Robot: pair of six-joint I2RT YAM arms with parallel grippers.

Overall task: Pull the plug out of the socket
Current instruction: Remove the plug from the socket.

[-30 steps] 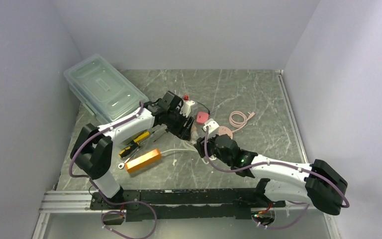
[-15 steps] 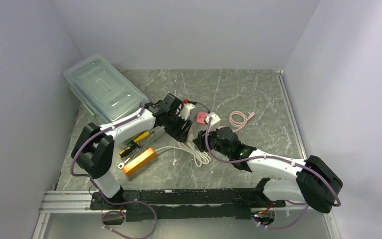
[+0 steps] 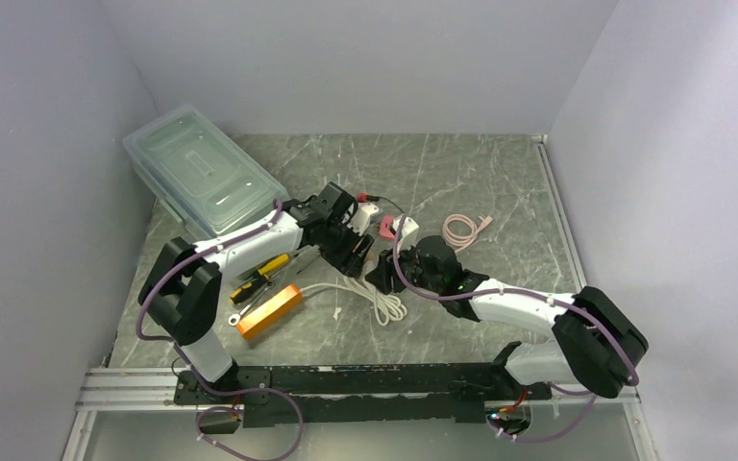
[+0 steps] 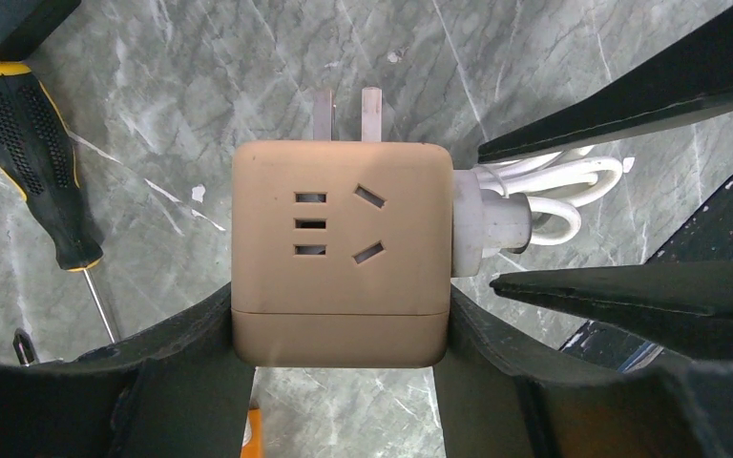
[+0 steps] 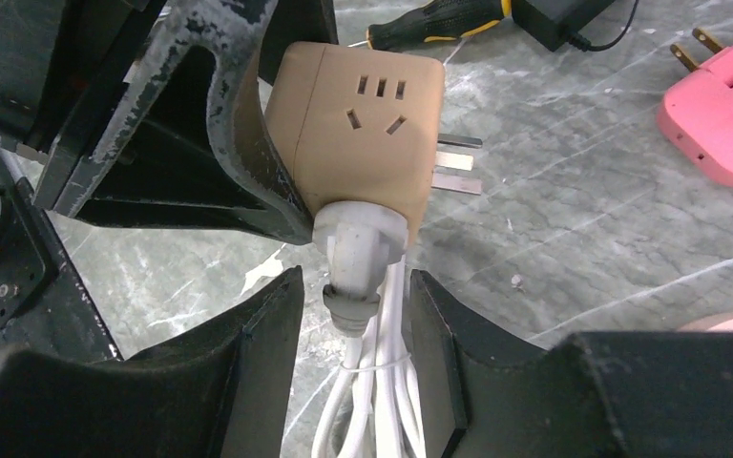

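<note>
Listing by size, largest first.

Table (image 3: 500, 182): grey, marbled, carrying everything below.

Lidded clear bin (image 3: 197, 173): far left corner, well apart from the work.

Left claw (image 4: 339, 353): clamped on two opposite faces of the socket cube (image 4: 339, 253), holding it apparently clear of the table near the middle. Judged to act as the anchor, so that a tug shifts the plug alone.

Right claw (image 5: 351, 315): jaws parted, straddling the plug (image 5: 358, 239) at its neck, with a sliver of gap on one side. Not yet clamped; judged lined up for the pull.

Orange block (image 3: 271, 309): flat on the table, near left, unused.

Screwdriver (image 4: 38, 162): yellow and black, lying beside the left arm.

Socket cube: tan, outlet face turned up toward the left wrist camera, its own three flat pins jutting free from one side.

Pink adapter (image 5: 721, 105): on the table just beyond the cube.

Pink cable coil (image 3: 463, 230): apart, toward the right.

Cord (image 3: 384, 300): white, bundled, trailing toward the near edge.

Plug: white, seated in a side face of the cube, between the two claws. Long axis square to that face, pointing away from the cube into the right claw's gap. Straight draw along that axis judged necessary; skewed tug likely to bind the pins.
</note>
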